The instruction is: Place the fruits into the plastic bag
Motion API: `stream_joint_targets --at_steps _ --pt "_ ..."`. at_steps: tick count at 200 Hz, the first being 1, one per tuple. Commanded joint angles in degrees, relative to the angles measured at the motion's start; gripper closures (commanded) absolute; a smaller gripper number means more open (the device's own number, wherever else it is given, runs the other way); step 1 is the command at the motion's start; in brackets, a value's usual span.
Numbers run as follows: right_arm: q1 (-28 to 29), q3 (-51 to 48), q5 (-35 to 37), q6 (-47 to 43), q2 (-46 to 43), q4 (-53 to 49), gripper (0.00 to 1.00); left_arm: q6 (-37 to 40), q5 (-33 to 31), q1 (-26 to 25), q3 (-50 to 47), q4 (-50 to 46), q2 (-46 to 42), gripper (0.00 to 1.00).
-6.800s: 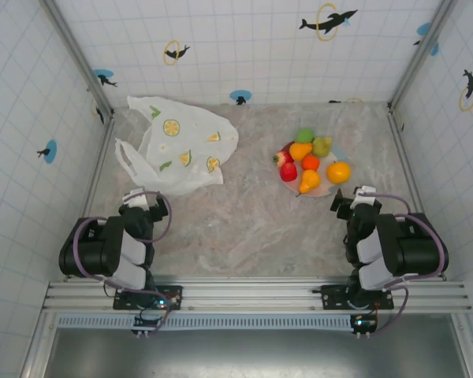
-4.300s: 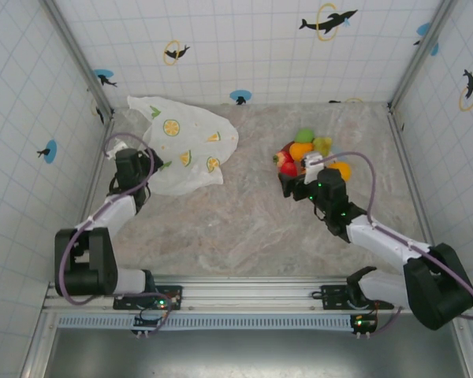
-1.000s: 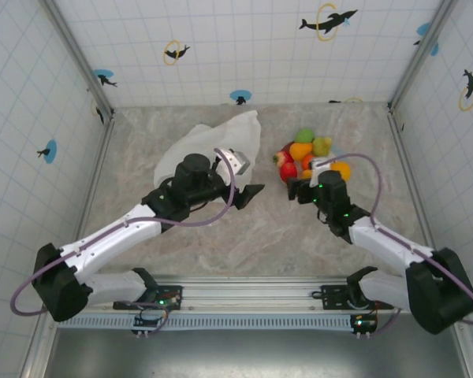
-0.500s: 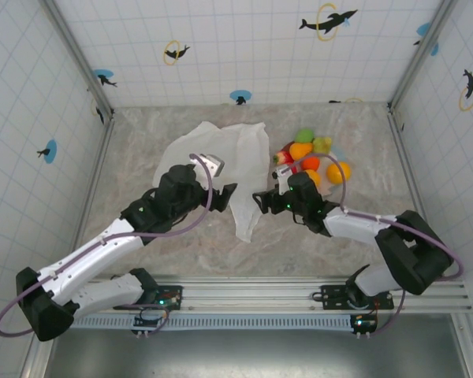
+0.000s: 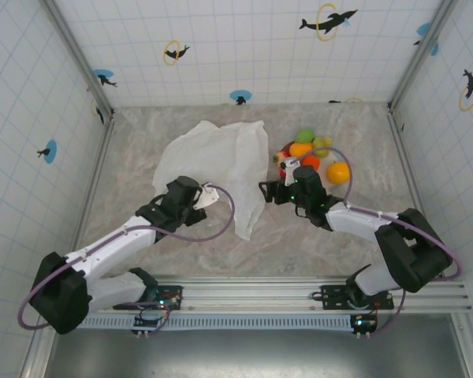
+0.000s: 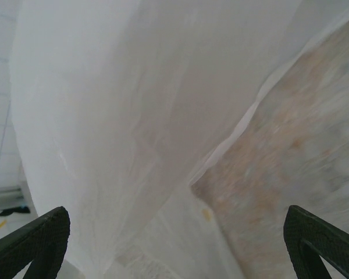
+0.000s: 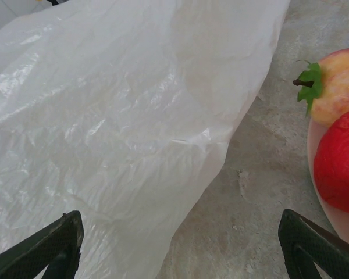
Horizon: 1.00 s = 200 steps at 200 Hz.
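1. Lying flat and crumpled on the table, the bag shows no open mouth; fruits sit heaped on the plate just beside it
2. Left gripper and right gripper both released, poised over the bag's near edges, probably to spread it
3. Surface marbled; white tiled walls with dolphin stickers

**Plastic bag**: white and crumpled, lying flat on the marbled table, with its narrow tail running down between the two grippers.

**Left gripper**: reaching in at the bag's near edge and pointing right toward that tail.

**Right gripper**: facing left and sitting just beside the bag's right edge.

**Fruits**: sitting in a tight cluster just behind the right gripper. An orange is resting at the cluster's outer end, beyond the gripper's wrist.
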Motion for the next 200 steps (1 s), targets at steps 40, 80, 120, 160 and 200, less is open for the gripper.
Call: stream_joint_targets --at_steps 40,80,120,160,200 --pt "-1.06 -6.13 -2.9 1.43 -6.67 2.36 0.11 10.95 2.81 4.02 -0.42 22.54 10.73 0.18" --pt "-1.23 -7.82 -3.15 0.0 -10.45 -2.02 0.11 7.4 6.1 4.51 3.02 24.92 16.5 0.45" --pt "1.37 -12.21 -6.43 -4.44 -18.48 -6.57 0.11 -11.35 13.97 4.48 12.4 10.17 16.01 0.8" --pt "9.78 -13.36 -3.48 -8.49 -22.13 -8.11 0.11 -30.34 15.94 4.44 18.95 -1.73 14.27 1.0" --pt "19.38 -10.25 8.1 -12.78 -16.97 -3.99 0.09 -45.41 18.39 4.46 26.43 -12.53 14.53 1.0"
